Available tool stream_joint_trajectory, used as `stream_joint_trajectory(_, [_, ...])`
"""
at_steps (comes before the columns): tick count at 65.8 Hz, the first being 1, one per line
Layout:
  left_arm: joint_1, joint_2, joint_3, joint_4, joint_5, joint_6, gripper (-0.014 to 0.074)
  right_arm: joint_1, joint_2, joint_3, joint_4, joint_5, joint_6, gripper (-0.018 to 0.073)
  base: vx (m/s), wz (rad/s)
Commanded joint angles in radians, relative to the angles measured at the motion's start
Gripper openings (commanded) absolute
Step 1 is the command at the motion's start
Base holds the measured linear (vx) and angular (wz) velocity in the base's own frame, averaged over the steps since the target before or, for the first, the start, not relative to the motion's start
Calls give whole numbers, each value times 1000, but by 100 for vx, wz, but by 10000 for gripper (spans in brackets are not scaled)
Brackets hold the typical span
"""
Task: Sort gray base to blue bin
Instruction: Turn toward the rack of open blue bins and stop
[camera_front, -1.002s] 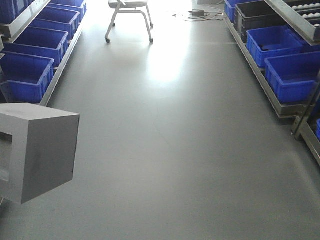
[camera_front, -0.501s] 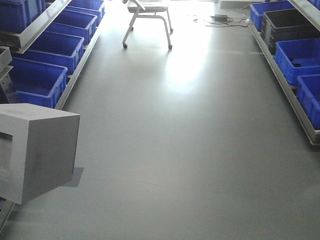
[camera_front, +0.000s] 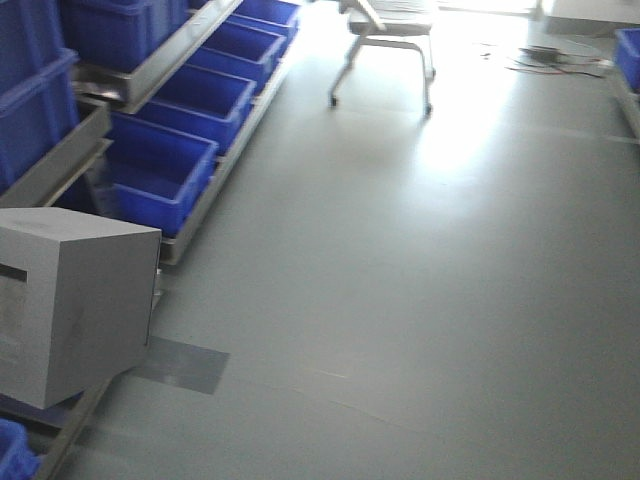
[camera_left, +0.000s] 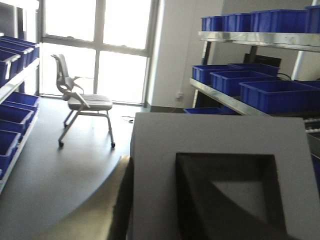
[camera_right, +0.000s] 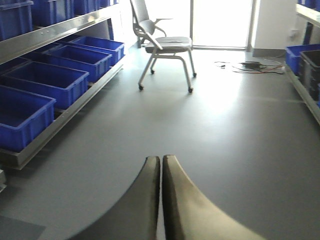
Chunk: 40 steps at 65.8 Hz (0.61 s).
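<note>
The matte gray recessed base block (camera_front: 75, 300) was held aloft for carriage, seemingly pinched by the left gripper (camera_left: 122, 195), one finger alone being seen, near the racked bright-blue plastic bins (camera_front: 160, 175), while the right gripper (camera_right: 161, 200) was pressed together, empty.

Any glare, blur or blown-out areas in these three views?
Front view: slightly smeared throughout, with glare whitening the floor by the chair. Left wrist view: windows blown out; the gray base looms close and soft, its recess dark. Right wrist view: sharpest, but backlit white at the top.
</note>
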<state>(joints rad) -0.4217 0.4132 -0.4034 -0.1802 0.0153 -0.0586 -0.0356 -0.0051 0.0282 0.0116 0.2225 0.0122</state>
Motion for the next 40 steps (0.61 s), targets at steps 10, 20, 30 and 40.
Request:
stream_joint_trajectory(10, [-3, 0, -31, -13, -106, -7, -6, 1, 18, 2, -5, -73, -12, -5, 22, 70])
stream_joint_trajectory(20, [-3, 0, -31, -13, -106, -7, -6, 1, 18, 2, -5, -73, -12, -5, 20, 78])
stream_joint_trajectory(30, [-3, 0, -31, -13, -106, -7, -6, 1, 18, 2, -5, -73, -12, -5, 19, 76])
stream_joint_trajectory(40, [-3, 0, -31, -13, -106, -7, -6, 1, 18, 2, -5, -73, -12, -5, 19, 72])
